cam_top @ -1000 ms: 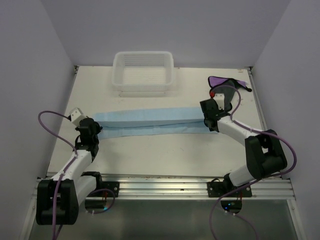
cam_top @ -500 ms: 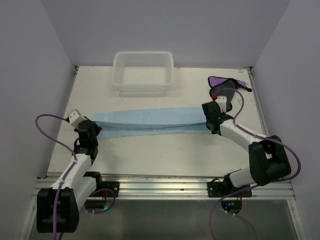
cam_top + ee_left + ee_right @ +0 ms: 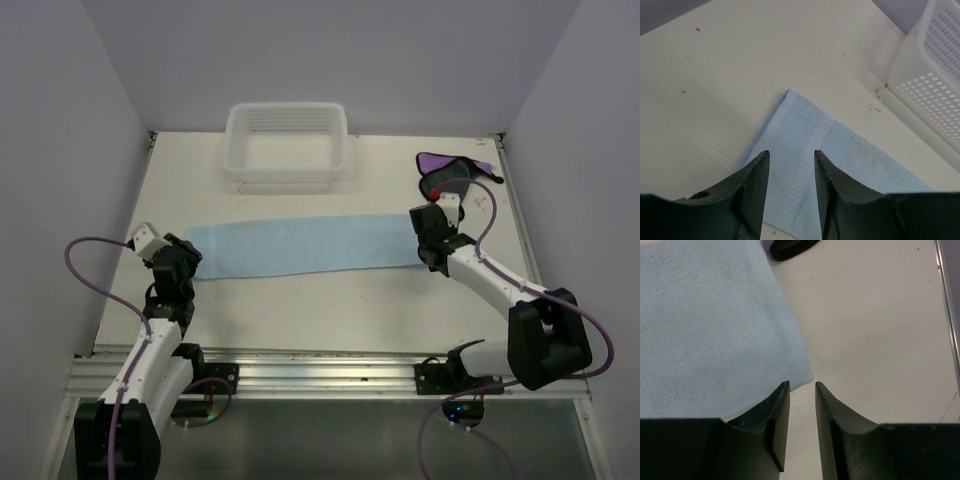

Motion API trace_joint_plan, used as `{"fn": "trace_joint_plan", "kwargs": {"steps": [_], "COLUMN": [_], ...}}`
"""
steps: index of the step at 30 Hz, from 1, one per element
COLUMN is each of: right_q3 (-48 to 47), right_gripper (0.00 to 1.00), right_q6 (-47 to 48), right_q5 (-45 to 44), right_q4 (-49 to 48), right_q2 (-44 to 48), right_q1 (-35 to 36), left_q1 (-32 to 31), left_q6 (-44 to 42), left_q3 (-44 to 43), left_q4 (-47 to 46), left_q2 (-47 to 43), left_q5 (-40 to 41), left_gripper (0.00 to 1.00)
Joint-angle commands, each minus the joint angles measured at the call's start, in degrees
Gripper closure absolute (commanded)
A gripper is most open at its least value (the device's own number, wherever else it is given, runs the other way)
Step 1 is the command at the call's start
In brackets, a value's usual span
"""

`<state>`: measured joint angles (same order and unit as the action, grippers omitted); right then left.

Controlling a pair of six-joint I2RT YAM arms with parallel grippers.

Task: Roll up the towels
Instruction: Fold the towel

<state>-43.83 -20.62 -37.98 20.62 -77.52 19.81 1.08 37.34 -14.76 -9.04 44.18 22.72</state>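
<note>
Both grippers are partly open and empty: the left gripper (image 3: 790,156) with a moderate gap, the right gripper (image 3: 802,386) with a narrow one. The blue towel (image 3: 300,245) lies flat, a long strip between them, its left end under the left jaws, its right corner just ahead of the right jaws. The purple towel (image 3: 455,165) lies crumpled at the far right.

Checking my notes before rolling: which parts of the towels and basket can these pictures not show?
Purple towel: right wrist view, top edge cuts it; top view, folds too small.
Basket: left wrist view, right edge cuts it.
Blue towel: left wrist view, left hand partly hides it.
</note>
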Motion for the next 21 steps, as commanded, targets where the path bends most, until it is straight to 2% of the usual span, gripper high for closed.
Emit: {"fn": "trace_joint_plan", "kwargs": {"steps": [1, 7, 11, 17, 21], "right_q3": [0.3, 0.2, -1.0, -3.1, -2.6], "right_gripper": [0.68, 0.55, 0.47, 0.46, 0.46], "right_q6": [-1.0, -3.2, -5.7, -10.8, -13.4], "right_q5": [-0.6, 1.7, 5.5, 12.3, 19.2], "right_q4": [2.1, 3.5, 3.2, 1.9, 0.0], "right_q2": [4.1, 9.5, 9.4, 4.5, 1.3], "right_q1": [-0.2, -0.2, -0.4, -3.9, -11.6], "left_q1": [0.4, 0.5, 0.4, 0.4, 0.4], "left_q6": [1.1, 1.5, 1.9, 1.8, 1.4], "left_q3": [-1.0, -4.1, -6.3, -13.9, -20.7], "left_q4": [1.4, 1.3, -0.8, 1.9, 5.3], "left_q2": [-1.1, 0.3, 4.1, 7.3, 8.1], "left_q5": [0.6, -2.1, -5.9, -11.9, -15.1], "left_gripper": [0.55, 0.54, 0.55, 0.54, 0.52]}}
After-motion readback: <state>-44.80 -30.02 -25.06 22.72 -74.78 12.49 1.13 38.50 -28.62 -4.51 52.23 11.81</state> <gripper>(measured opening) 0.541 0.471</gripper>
